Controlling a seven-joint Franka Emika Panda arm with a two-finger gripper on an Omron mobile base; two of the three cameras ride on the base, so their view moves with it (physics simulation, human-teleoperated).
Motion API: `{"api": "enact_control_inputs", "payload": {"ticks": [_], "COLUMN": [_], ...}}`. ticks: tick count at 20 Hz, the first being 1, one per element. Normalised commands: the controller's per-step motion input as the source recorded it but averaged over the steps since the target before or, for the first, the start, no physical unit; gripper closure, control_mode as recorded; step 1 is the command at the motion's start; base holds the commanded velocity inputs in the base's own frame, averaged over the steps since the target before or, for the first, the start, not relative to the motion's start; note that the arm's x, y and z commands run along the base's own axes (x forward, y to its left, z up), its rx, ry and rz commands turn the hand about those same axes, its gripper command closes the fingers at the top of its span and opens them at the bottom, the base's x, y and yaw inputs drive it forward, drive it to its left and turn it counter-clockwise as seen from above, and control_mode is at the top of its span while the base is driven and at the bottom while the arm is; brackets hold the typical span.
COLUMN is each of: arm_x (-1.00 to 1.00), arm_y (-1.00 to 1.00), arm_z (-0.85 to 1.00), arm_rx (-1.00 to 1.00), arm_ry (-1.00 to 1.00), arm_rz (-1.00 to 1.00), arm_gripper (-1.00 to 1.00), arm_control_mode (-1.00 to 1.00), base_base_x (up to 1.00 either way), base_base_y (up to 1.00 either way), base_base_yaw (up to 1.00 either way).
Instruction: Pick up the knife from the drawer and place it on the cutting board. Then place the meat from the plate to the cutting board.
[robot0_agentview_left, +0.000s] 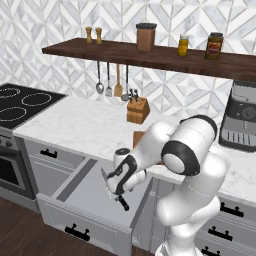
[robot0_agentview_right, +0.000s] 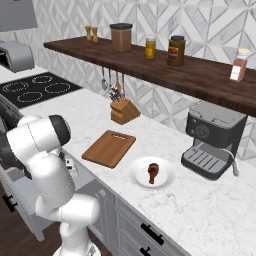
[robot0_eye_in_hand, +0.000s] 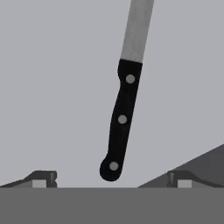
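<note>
The knife (robot0_eye_in_hand: 122, 113) lies in the open drawer (robot0_agentview_left: 90, 197), below the counter (robot0_agentview_right: 210, 210). On the counter, the cutting board (robot0_agentview_right: 109, 148) sits left of the plate (robot0_agentview_right: 136, 176), which holds the meat (robot0_agentview_right: 153, 172).

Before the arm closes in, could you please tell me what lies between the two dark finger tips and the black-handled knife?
Nothing: in the hand view, bare grey drawer floor separates the open gripper from the black-handled, silver-bladed knife.

white patterned wall (robot0_agentview_left: 60, 25), dark wood shelf (robot0_agentview_left: 165, 57) with jars, white marble surface (robot0_agentview_right: 210, 210), black stove (robot0_agentview_left: 22, 102), dark wood floor (robot0_agentview_left: 20, 235)
</note>
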Motion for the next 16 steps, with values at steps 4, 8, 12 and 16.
{"api": "enact_control_inputs", "payload": {"ticks": [4,8,12,16], "arm_x": [0.23,0.25,0.13,0.01], "arm_y": [0.00,0.00,0.02,0.14], "arm_z": [-0.13,-0.11,-0.14,-0.18], "arm_rx": [-0.01,0.00,0.00,0.00], "arm_ry": [0.00,0.00,0.00,-0.02], "arm_rz": [0.00,0.00,0.00,0.00], "arm_gripper": [-1.00,-1.00,-1.00,-1.00], "arm_control_mode": [-1.00,-1.00,-1.00,-1.00], "base_base_x": [0.00,0.00,0.00,0.00], "base_base_y": [0.00,0.00,0.00,0.00], "base_base_yaw": [0.00,0.00,0.00,0.00]}}
